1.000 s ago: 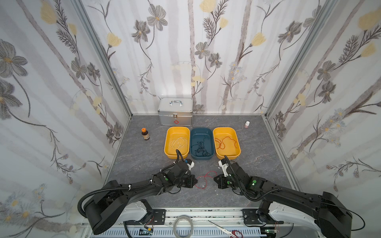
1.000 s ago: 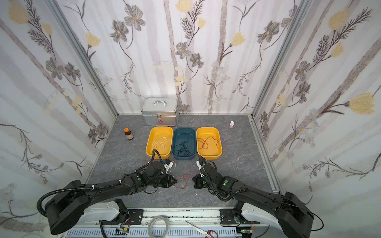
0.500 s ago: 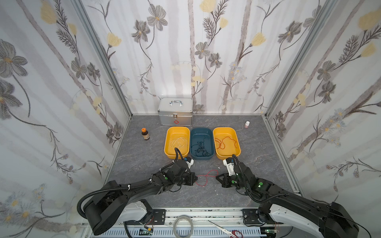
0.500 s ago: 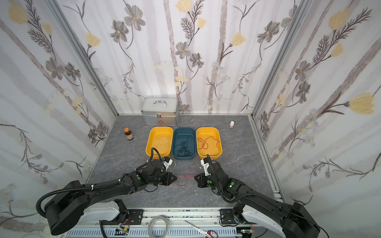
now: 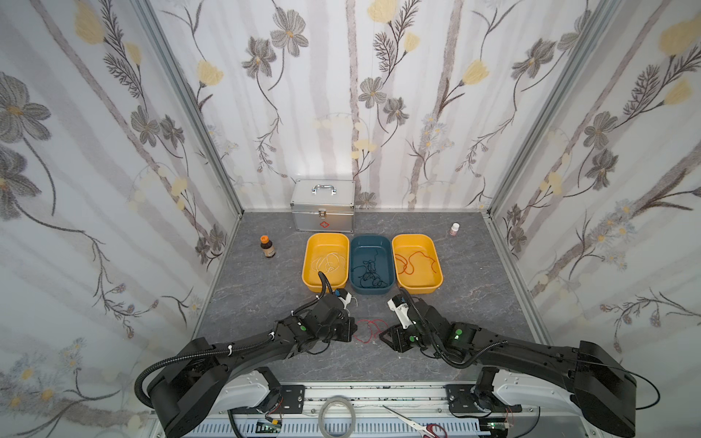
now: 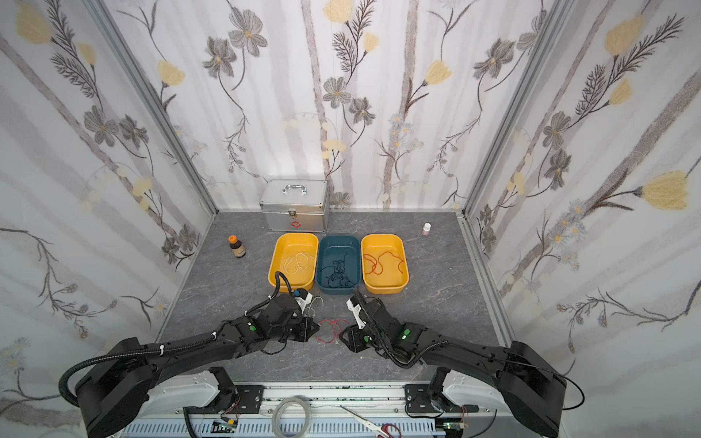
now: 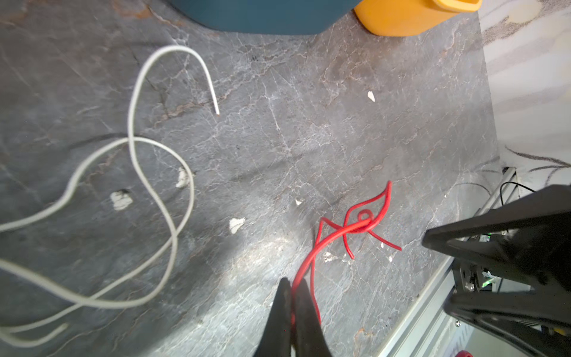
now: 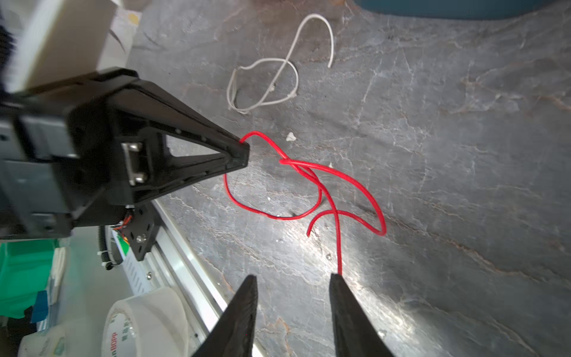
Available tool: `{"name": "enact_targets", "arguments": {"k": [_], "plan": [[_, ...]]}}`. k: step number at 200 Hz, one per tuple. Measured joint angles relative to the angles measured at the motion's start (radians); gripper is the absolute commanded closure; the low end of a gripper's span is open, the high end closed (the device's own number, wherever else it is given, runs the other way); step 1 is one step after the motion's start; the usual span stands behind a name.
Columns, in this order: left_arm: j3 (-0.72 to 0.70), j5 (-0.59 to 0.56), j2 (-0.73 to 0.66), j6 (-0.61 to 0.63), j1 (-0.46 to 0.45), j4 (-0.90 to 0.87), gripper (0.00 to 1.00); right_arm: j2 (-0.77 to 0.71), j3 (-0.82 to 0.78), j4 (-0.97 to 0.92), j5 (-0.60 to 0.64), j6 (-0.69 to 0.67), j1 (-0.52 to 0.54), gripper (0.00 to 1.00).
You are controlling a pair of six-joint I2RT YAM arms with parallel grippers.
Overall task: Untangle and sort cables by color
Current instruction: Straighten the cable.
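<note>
Left claw point(image 7: 293, 286): jaws pinched narrow on the red cable point(image 7: 333, 238); the strand runs out from between the tips.

The red cable lies on the tabletop point(image 5: 265, 303) at 6 o'clock of the blue tray point(image 5: 370, 239). It is knotted mid-length, with loops and loose ends fanning out from the knot. The left claw is at 9 o'clock of the knot, the right claw point(image 8: 293, 278) at 3 o'clock.

Right claw: jaws moderately apart, nothing between them. One red end reaches the tip of one finger point(image 8: 346, 309); I cannot tell whether they touch.

White cable point(image 7: 133, 148): loose on the tabletop at 11 o'clock of the red cable, apart from it, crossing itself in a loop.

Trays stand in a row:
- The yellow tray point(image 5: 325, 237) at 9 o'clock of the blue tray holds white strands point(image 5: 330, 261).
- The blue tray holds black strands point(image 5: 368, 273).
- The second yellow tray point(image 5: 415, 237) at 3 o'clock holds red strands point(image 5: 413, 261).
</note>
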Motion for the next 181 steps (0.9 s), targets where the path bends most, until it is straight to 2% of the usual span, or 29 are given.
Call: {"name": "enact_targets", "arguments": {"k": [51,112,181], "plan": [[-0.002,-0.007,-0.053,0.03,-0.001,-0.013,1.0,-0.055,-0.039,-0.005,0.044,-0.045,-0.142,0.52],[-0.003,-0.022,-0.067,0.04,-0.001,-0.024,1.0,0.096,-0.055,0.154,-0.026,-0.095,-0.149,0.51],[-0.003,-0.022,-0.071,0.04,-0.001,-0.03,1.0,0.261,-0.048,0.304,-0.084,-0.099,-0.143,0.58]]}}
